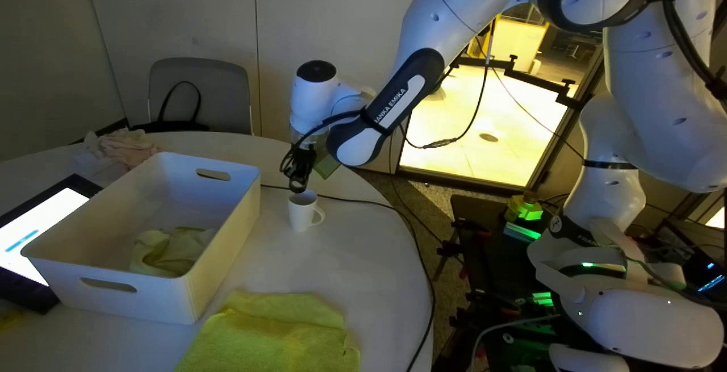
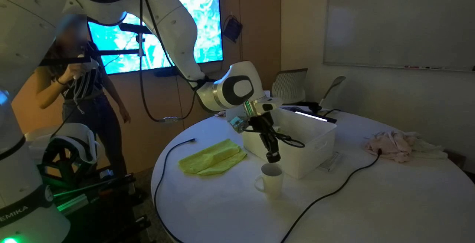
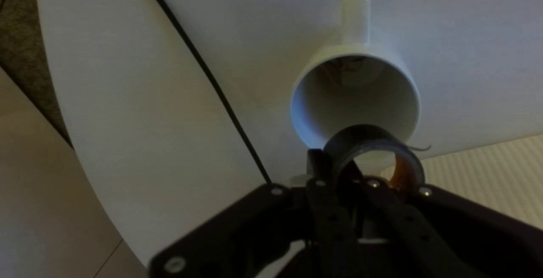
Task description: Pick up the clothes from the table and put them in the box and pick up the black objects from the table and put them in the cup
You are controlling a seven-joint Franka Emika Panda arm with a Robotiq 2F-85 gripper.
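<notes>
A black ring like a tape roll [image 3: 360, 138] is pinched by its wall in my gripper [image 3: 335, 167], one finger inside the ring and one outside. The white cup [image 3: 407, 87] stands upright below, its mouth partly covered by the ring in the wrist view. In both exterior views the ring is just above the cup's [image 1: 300, 216] rim. A yellow-green cloth [image 1: 272, 332] lies folded on the white table [image 1: 363, 264]. Another pale cloth [image 1: 167, 253] is inside the white box [image 1: 153, 298]. Dark marks show at the cup's bottom; I cannot tell what they are.
Behind the cup in an exterior view stands the box's tall wall [image 2: 315, 154]. A black cable [image 2: 334, 191] crosses the table. A lit tablet [image 1: 57, 218] lies beside the box, and crumpled pinkish cloth [image 2: 393, 146] lies farther off. A person [image 2: 92, 87] stands near the robot.
</notes>
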